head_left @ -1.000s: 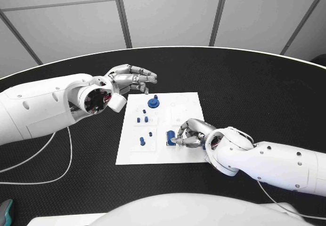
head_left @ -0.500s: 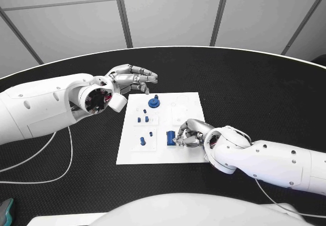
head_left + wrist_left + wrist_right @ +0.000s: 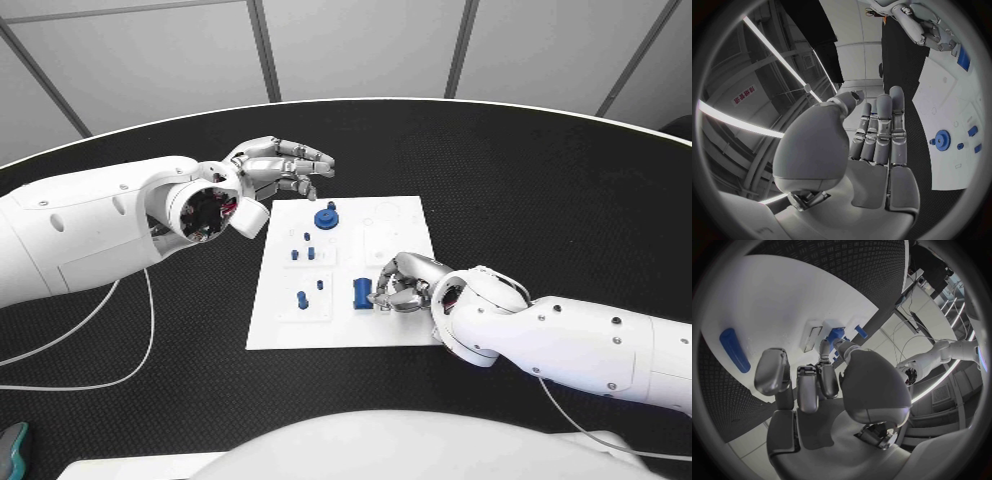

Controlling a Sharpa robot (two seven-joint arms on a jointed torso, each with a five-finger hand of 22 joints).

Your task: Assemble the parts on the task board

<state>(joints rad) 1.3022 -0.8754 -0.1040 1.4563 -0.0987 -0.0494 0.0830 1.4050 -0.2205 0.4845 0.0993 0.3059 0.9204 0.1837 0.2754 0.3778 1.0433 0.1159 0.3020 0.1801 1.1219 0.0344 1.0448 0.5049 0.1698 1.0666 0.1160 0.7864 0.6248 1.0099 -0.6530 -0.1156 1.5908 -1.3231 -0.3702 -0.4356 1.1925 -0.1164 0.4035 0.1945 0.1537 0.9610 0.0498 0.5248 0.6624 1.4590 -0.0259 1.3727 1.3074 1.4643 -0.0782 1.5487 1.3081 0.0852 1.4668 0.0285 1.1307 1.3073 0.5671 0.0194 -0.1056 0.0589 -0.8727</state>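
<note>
Head view: flat white rectangular task board (image 3: 342, 335) lies mid-table on the black textured table (image 3: 577, 190). Blue parts on it: a round blue gear-like disc w/ centre knob (image 3: 327, 217) near the far edge; small blue pegs (image 3: 303, 245) in the mid-left area; one more upright blue peg (image 3: 302, 299) nearer the robot; a blue oblong block (image 3: 361, 291) standing near the front of the board, just beside the right hand.

Left hand (image 3: 281, 165), silver, hovers above the table off the board's far-left corner, apart from all parts; in the left wrist view its fingers (image 3: 882, 130) lie straight and side by side, holding nothing, w/ the blue disc (image 3: 942, 140) visible beyond on the board.

Right hand (image 3: 405, 284), silver, rests low over the board's front-right area, fingers curled down. Right wrist view: fingertips (image 3: 826, 347) close around a small blue part (image 3: 836, 334) at a recess in the board; exact grip cannot be told. A long blue rounded bar (image 3: 734, 349) lies at the board's edge.
</note>
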